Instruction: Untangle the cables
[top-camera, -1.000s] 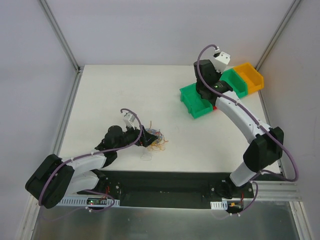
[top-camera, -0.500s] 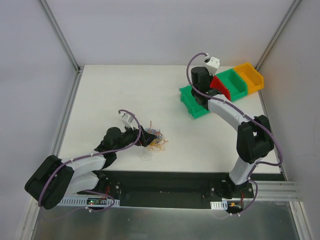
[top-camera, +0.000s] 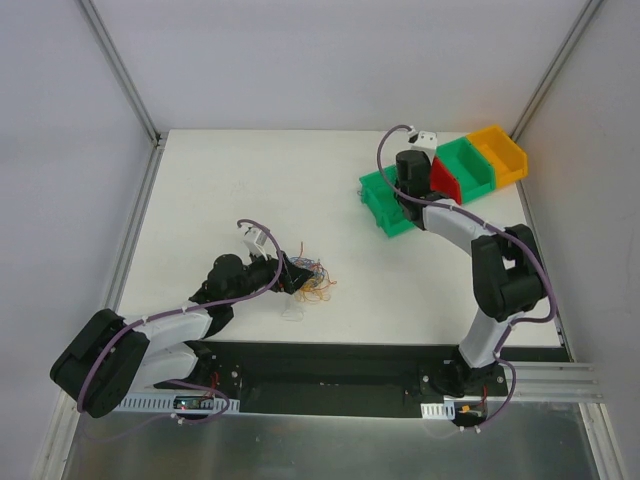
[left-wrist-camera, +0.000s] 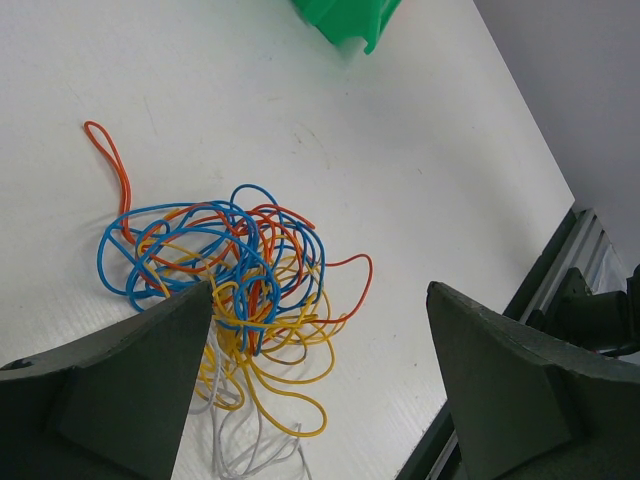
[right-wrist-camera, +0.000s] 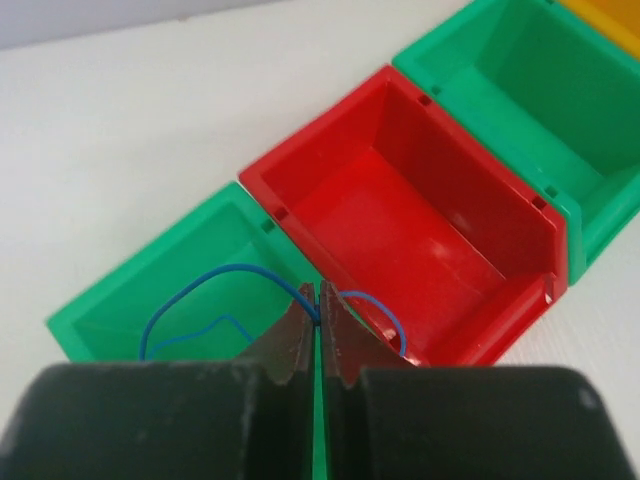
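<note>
The cables (left-wrist-camera: 235, 290) lie in one loose tangle of blue, orange, yellow and white strands on the white table (left-wrist-camera: 400, 150). My left gripper (left-wrist-camera: 320, 300) hangs open just above the tangle's near side, one finger (left-wrist-camera: 120, 390) over its edge, nothing between the jaws. From above, the tangle (top-camera: 316, 280) sits right of the left gripper (top-camera: 292, 278). My right gripper (right-wrist-camera: 319, 300) is shut on a single blue cable (right-wrist-camera: 200, 280), which loops down into the near green bin (right-wrist-camera: 130, 300) and over the red bin's (right-wrist-camera: 400, 200) corner.
Several bins stand in a row at the back right: green (top-camera: 385, 208), red (top-camera: 446, 180), green (top-camera: 472, 160) and yellow (top-camera: 502, 150). Loops of white cable lie near the black front strip (top-camera: 330, 360). Grey walls enclose the table.
The right arm has come down, uncovering more of the red bin, and is still moving over the near green bin. The left gripper has stayed by the tangle.
</note>
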